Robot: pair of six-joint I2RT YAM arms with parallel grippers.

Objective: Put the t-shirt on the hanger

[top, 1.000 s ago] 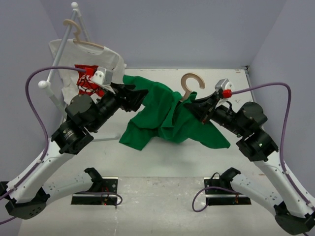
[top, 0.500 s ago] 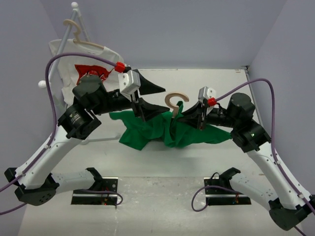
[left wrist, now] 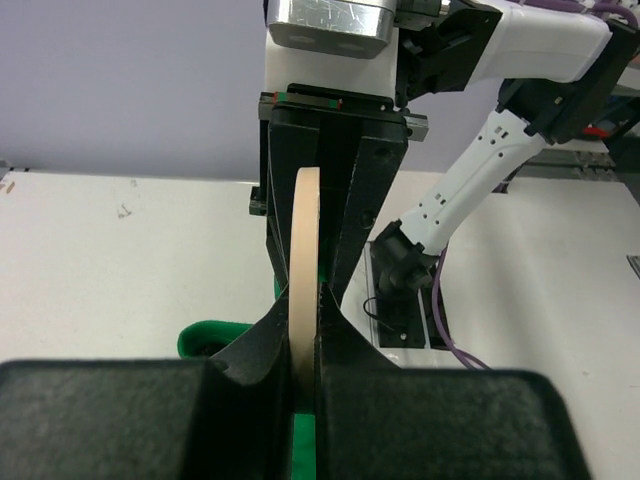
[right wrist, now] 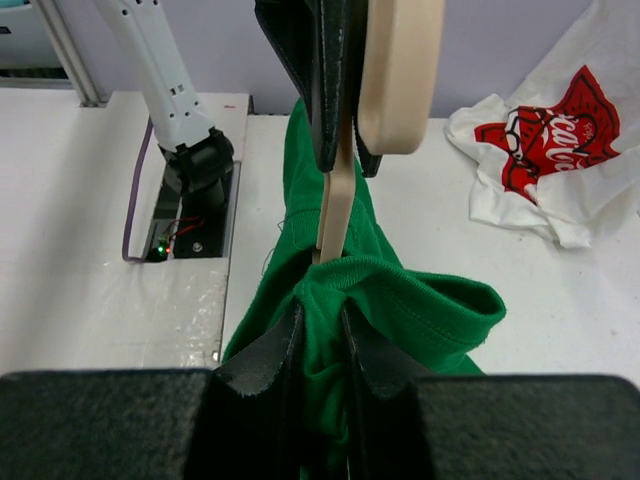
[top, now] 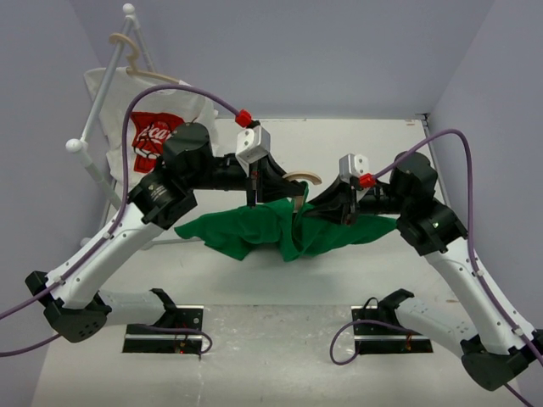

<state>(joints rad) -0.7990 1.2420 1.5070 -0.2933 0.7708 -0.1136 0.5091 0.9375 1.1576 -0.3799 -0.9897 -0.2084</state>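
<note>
The pale beige hanger has its neck rising out of the collar of the green t-shirt, which hangs bunched over the table. My left gripper is shut on the hanger's hook, seen edge-on between the jaws as the hanger in the left wrist view. My right gripper is shut on the t-shirt's collar, just below the hook. In the right wrist view the t-shirt folds around the gripper, and the hanger stands above it. The hanger's shoulders are hidden inside the cloth.
A white t-shirt with a red logo hangs on a second beige hanger on the white rack at the back left; it also shows as the white shirt. Two arm mounting plates sit at the near edge.
My left gripper swung right to the hanger's hook and shut on it. The right gripper shifted left holding the collar, and the t-shirt sank lower.
</note>
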